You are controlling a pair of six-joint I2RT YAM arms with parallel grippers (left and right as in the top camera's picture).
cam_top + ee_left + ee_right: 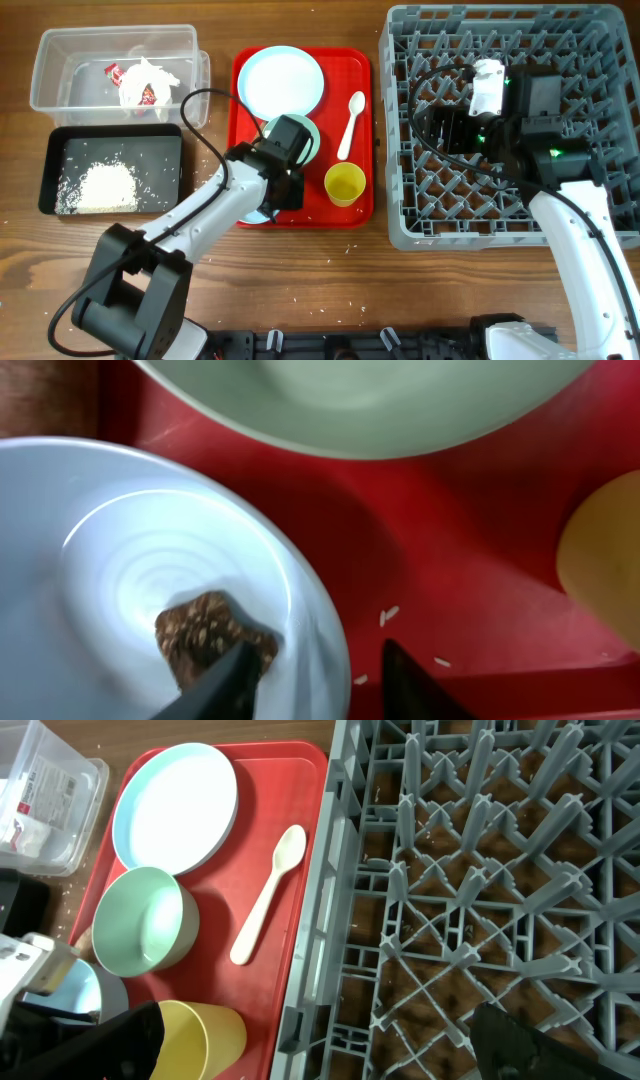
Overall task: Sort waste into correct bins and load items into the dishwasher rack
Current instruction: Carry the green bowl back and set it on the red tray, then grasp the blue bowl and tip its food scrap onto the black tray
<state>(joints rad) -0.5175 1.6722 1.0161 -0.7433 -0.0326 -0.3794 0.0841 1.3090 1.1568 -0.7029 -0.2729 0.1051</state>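
Left wrist alone shows brown lump [205, 632] in bowl [90, 550], left hand [315, 665] parted astride rim, right hand [310, 1045] released.

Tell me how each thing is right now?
Clear tub: holds crumpled wrappers.
Black tray: holds rice grains.
Dishwasher rack: no dishes visible.
Blue bowl: holds brown lump.
Yellow cup: upright, empty.
Left gripper: open, astride bowl rim.
Right gripper: open, above rack.

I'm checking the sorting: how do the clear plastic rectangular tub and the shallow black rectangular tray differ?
The clear plastic rectangular tub is see-through and deep; the shallow black rectangular tray is opaque and low. The tub holds crumpled white wrappers with red print; the tray holds white rice-like grains. Both are rectangular, left of the flat red tray.
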